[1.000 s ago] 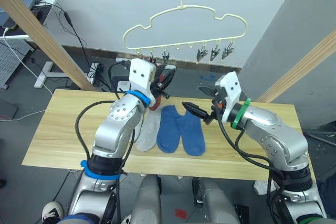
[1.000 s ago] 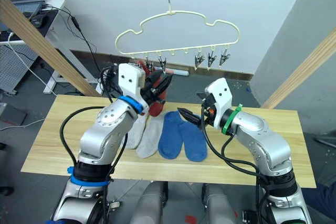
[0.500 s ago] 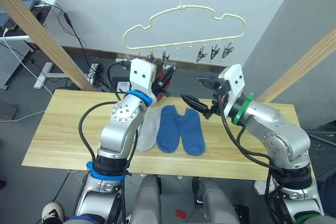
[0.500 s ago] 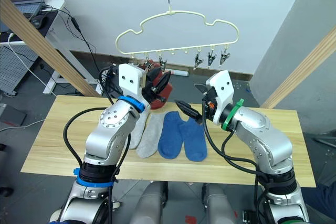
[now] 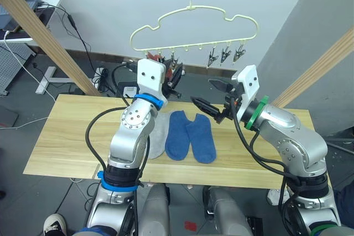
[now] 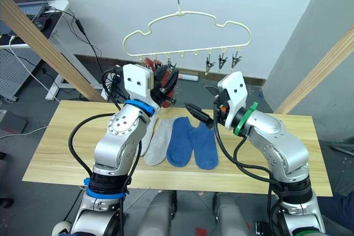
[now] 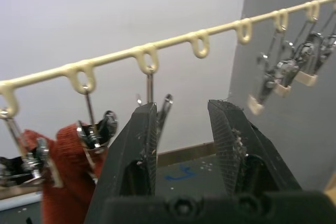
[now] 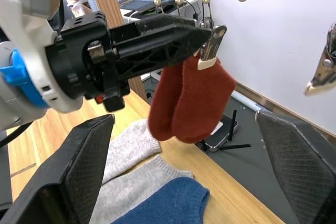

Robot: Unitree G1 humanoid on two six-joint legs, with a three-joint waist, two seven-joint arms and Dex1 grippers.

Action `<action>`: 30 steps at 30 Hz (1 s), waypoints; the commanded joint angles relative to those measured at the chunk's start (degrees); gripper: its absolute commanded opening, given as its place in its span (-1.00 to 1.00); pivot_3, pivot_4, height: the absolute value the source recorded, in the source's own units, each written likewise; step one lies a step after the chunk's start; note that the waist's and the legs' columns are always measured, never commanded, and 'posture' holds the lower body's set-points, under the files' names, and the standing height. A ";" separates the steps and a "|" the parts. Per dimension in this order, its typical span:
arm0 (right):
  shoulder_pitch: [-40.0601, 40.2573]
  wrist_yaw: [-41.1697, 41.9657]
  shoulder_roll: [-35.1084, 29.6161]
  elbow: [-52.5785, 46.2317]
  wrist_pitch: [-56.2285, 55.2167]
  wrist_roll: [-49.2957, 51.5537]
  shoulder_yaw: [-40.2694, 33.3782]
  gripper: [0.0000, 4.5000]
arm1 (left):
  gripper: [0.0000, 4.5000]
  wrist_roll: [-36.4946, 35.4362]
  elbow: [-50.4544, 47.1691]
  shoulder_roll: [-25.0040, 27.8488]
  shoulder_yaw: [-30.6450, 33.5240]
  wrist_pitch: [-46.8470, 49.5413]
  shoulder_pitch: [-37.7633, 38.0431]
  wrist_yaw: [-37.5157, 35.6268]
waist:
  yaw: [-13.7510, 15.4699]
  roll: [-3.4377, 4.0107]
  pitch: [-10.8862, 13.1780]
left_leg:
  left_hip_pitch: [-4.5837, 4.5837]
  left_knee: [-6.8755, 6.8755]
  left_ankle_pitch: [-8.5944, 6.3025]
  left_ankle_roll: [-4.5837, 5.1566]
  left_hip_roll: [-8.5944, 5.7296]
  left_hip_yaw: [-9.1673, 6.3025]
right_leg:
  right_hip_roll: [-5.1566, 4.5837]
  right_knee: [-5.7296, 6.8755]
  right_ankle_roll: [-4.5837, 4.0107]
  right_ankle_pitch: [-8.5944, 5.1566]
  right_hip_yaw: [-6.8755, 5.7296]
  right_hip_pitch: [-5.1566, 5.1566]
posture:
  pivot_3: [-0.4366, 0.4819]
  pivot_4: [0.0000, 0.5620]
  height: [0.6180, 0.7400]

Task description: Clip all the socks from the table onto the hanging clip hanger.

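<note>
Two rust red socks [image 8: 191, 100] hang toes down from clips on the clip hanger [image 5: 193, 26], just beside my left gripper [image 7: 181, 124] (fingers parted just short of an empty clip, gripping nothing). Below on the table [image 5: 66, 131] lie two grey socks [image 6: 157, 142] and two blue socks [image 5: 191, 142], lengthwise away from me. My right gripper [image 5: 212, 96] gapes wide, empty.

rust red socks [image 8: 191, 100], blue socks [image 5: 191, 142], pale yellow clip hanger [image 5: 193, 26]

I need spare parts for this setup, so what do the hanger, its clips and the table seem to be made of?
The clip hanger: probably plastic or coated wire, since it looks pale yellow, smooth and thin.
The clips: shiny grey metal, apparently with pale tips.
The table: light wood planks with visible grain, matte; solid wood or veneer can't be told.
</note>
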 commanded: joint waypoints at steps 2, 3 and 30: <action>-0.84 -0.36 0.07 -1.02 -0.80 0.88 -1.46 1.00 | -0.26 1.50 -1.10 -0.42 0.62 -1.92 -0.69 0.57 | 0.00 0.00 0.00 | 0.00 0.02 0.00 0.00 0.00 0.00 | 0.00 0.01 0.00 0.00 0.00 0.00 | 0.26 0.04 1.00; -0.92 -0.46 0.14 -1.02 -0.75 0.90 -1.48 1.00 | -0.26 1.69 -0.98 -0.48 0.71 -1.90 -0.70 0.58 | -0.01 0.00 0.00 | -0.01 0.02 0.00 0.00 0.00 0.00 | 0.00 0.01 0.00 0.00 0.00 0.00 | 0.26 0.04 1.00; -1.00 -1.54 0.21 -1.06 -0.05 1.38 -2.19 1.00 | -0.26 3.54 11.77 -2.61 0.57 -7.78 -8.21 -2.90 | -0.05 0.00 -0.01 | -0.01 0.08 0.00 0.00 -0.01 -0.02 | 0.00 0.02 -0.15 0.10 -0.01 0.04 | 0.21 0.03 1.00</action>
